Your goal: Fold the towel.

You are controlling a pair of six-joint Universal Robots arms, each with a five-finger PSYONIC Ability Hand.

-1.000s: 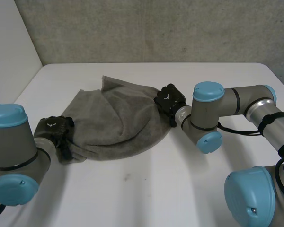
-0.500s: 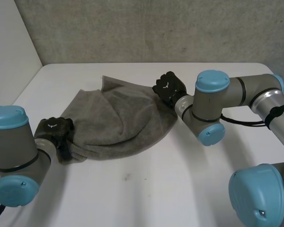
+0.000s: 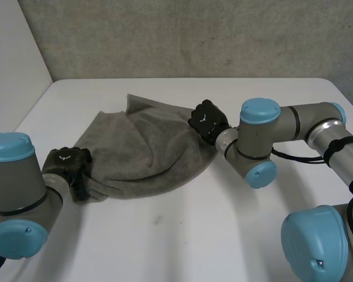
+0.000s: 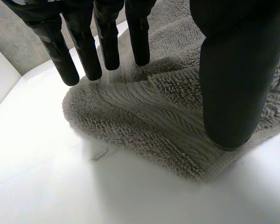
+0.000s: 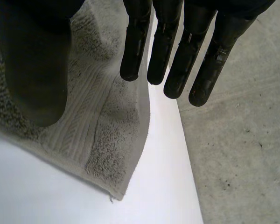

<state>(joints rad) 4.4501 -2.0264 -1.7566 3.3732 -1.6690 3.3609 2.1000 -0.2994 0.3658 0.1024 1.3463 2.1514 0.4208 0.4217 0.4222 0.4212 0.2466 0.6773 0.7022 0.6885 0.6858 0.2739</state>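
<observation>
Pre-grab stage: my left hand (image 3: 67,162) sits at the lower-left corner of the towel (image 3: 147,153), and my right hand (image 3: 207,120) is at its right edge, mid-frame. Both are partly curled, gripping nothing. Next I'd pinch both corners.

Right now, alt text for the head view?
A grey towel lies rumpled on the white table, the left hand on its near left corner and the right hand at its right edge.
</observation>
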